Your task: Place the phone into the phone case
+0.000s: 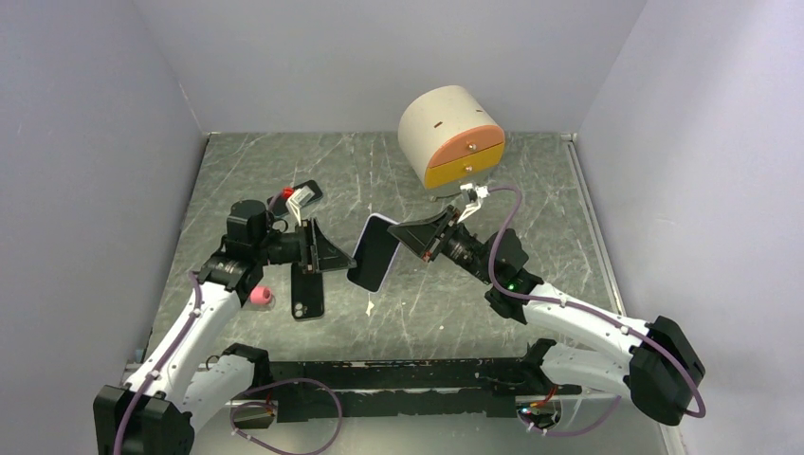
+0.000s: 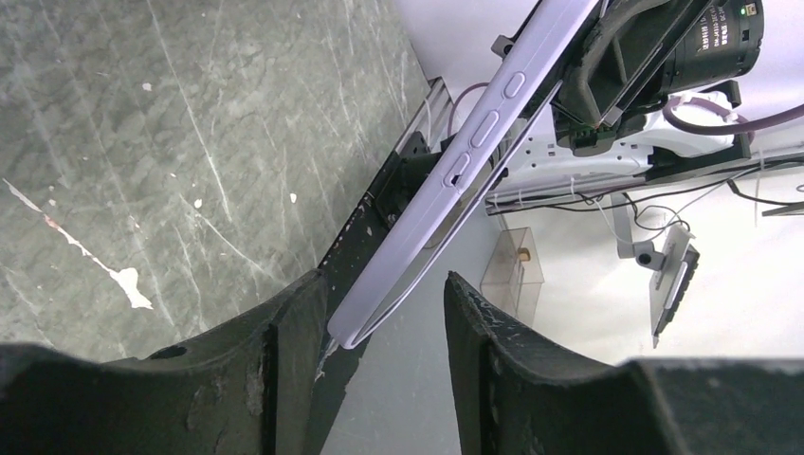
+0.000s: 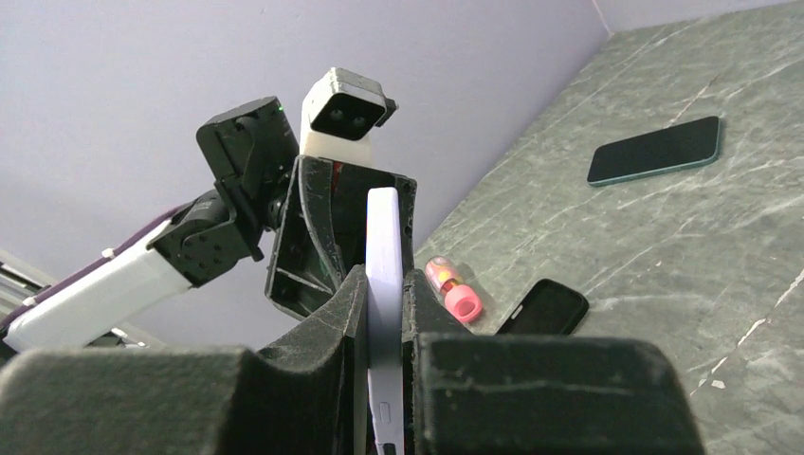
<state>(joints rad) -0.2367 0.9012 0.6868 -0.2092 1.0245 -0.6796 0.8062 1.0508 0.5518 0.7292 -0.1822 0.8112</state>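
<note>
As right end effector (image 3: pixel 382 284) clamps the phone case (image 3: pixel 383 227), left end effector (image 2: pixel 387 289) gapes.

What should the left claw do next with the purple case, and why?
Probably close the left claw gently on the purple case. Its fingers stand open on either side of the case's free end, not clamped on it, while the right claw is shut on the other end. A second grip looks like the way to take or steady the case.
</note>
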